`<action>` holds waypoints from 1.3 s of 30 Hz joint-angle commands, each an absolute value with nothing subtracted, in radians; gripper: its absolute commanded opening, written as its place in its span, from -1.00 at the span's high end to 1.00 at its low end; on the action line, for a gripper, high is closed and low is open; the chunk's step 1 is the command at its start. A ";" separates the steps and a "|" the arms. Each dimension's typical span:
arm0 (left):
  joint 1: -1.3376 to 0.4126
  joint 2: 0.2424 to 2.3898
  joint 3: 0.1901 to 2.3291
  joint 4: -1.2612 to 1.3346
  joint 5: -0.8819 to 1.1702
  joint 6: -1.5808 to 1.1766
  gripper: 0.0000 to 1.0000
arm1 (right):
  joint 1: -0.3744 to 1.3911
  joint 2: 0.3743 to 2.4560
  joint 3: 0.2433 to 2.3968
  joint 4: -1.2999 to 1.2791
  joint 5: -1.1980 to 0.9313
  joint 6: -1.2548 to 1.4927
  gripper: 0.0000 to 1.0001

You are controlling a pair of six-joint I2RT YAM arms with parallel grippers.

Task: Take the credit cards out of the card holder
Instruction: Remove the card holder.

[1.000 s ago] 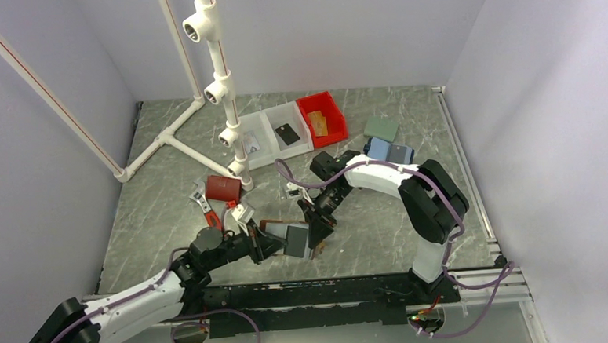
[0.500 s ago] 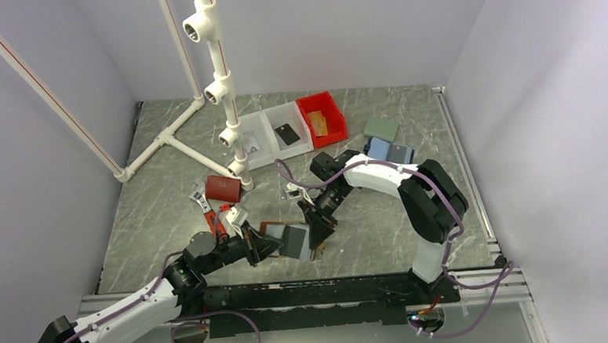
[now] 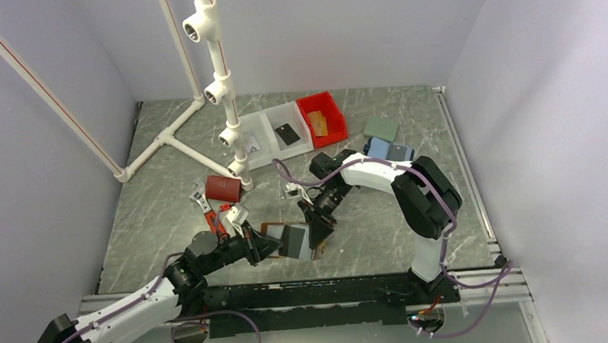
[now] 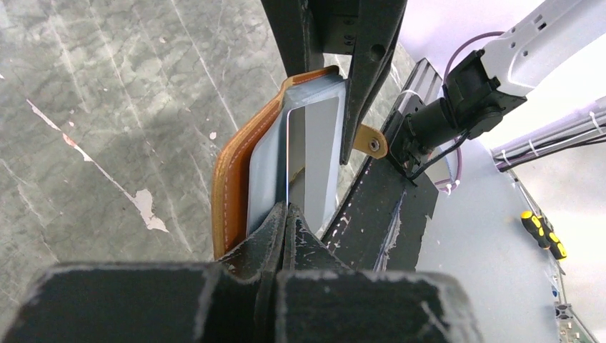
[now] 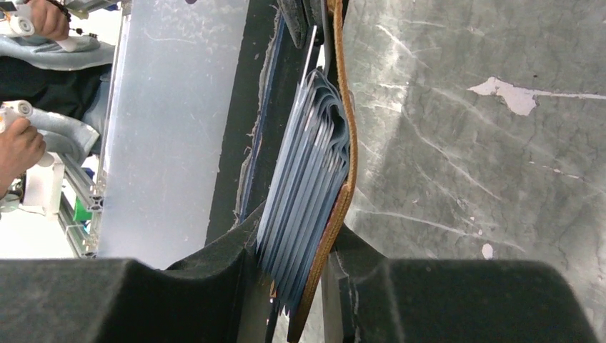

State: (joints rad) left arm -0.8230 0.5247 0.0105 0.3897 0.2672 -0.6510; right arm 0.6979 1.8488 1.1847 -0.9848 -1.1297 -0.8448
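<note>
I had the card holder (image 3: 275, 225) lifted between the two arms near the front middle of the marbled table (image 3: 168, 194), held roughly flat rather than standing on edge. The right gripper (image 3: 317, 238) was clamped on it. From the right wrist I saw its two fingers pressed on either side of the brown leather cover (image 5: 344, 164), squeezing the stack of light blue pocket layers against it.

The left gripper (image 3: 267, 246) was pinched tight, fingertips together, on a pale grey credit card (image 3: 295, 241). In the left wrist view the card's (image 4: 314, 157) thin edge ran straight down into the closed fingertips (image 4: 287, 214). Its far part sat between the holder's (image 4: 230, 171) light blue inner panel and the right arm's fingers at the top of that view. I could not tell how much of the card was still in its pocket.

Further back, a black card (image 3: 286, 134) lay in one of the white bins (image 3: 264, 138), beside the red bin (image 3: 321, 117). A dark red box (image 3: 223, 187) sat to the left of the holder, and a blue case (image 3: 388, 150) lay well off to the right.
</note>
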 commanded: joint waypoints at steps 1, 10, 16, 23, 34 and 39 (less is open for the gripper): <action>-0.816 0.582 -0.035 0.542 0.259 -0.679 1.00 | 0.697 1.854 1.215 -1.012 -1.148 -0.863 0.95; -0.814 0.732 -0.039 0.662 0.254 -0.723 0.89 | 0.690 1.861 1.215 -1.011 -1.161 -0.855 1.00; -0.814 0.710 -0.038 0.631 0.241 -0.743 0.50 | 0.687 1.858 1.213 -1.011 -1.162 -0.855 1.00; -0.814 0.618 -0.035 0.519 0.237 -0.761 0.14 | 0.686 1.856 1.218 -1.030 -1.174 -0.874 1.00; -0.812 0.683 -0.031 0.566 0.270 -0.773 0.10 | 0.685 1.851 1.235 -1.098 -1.213 -0.944 1.00; -0.813 0.732 -0.019 0.600 0.285 -0.769 0.08 | 0.687 1.854 1.236 -1.105 -1.218 -0.949 1.00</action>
